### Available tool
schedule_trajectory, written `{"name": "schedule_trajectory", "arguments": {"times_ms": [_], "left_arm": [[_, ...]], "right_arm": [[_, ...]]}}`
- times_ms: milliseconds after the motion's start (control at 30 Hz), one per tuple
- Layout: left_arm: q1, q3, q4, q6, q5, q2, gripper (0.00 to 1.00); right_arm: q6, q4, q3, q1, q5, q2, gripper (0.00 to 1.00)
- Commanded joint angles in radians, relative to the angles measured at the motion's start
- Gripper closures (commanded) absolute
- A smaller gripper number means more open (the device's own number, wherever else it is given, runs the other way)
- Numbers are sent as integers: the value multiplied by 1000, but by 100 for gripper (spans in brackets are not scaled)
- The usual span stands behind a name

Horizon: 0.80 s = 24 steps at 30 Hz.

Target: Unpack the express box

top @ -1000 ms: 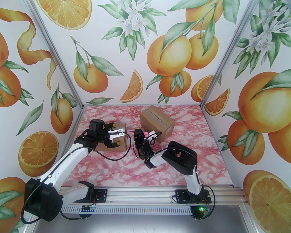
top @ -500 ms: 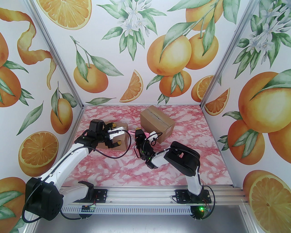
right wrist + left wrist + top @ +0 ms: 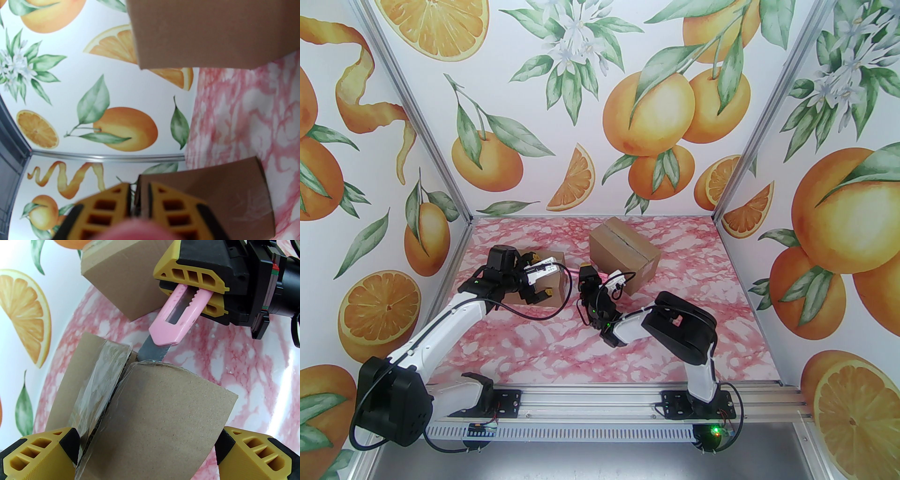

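A small cardboard box [image 3: 551, 281] sealed with clear tape [image 3: 100, 390] sits at the left of the table. My left gripper [image 3: 538, 276] straddles it, one yellow finger [image 3: 39, 451] against the taped side and the other finger [image 3: 255, 455] at the opposite edge. My right gripper [image 3: 584, 271] is shut on a pink utility knife [image 3: 173, 317]. The knife's grey blade [image 3: 152, 352] touches the box's far top edge at the tape seam. In the right wrist view the small box [image 3: 211, 192] lies just beyond my fingers [image 3: 110, 206].
A larger closed cardboard box [image 3: 623, 255] stands behind and to the right of the knife, close to my right wrist. It also appears as the larger box [image 3: 131, 279] behind the blade. The pink marbled table [image 3: 675, 290] is walled on three sides.
My left gripper and the small box have shifted slightly right and away. My right gripper has carried the knife slightly right, keeping the blade at the box's edge.
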Motion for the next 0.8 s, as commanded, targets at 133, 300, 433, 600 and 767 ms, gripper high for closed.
{"name": "schedule_trajectory", "arguments": {"times_ms": [133, 300, 433, 600, 767], "left_arm": [[10, 8, 145, -50, -92, 24, 1], [14, 31, 141, -84, -98, 53, 3], [10, 45, 157, -116, -117, 73, 4], [-1, 58, 183, -166, -180, 97, 5], [-26, 72, 212, -221, -267, 112, 5]], "right_arm": [[17, -29, -36, 34, -97, -40, 100], [37, -70, -26, 35, -119, -54, 100], [72, -90, -26, 32, -126, -65, 100], [78, -149, -25, 31, -138, -98, 100], [80, -174, -21, 31, -146, -107, 100]]}}
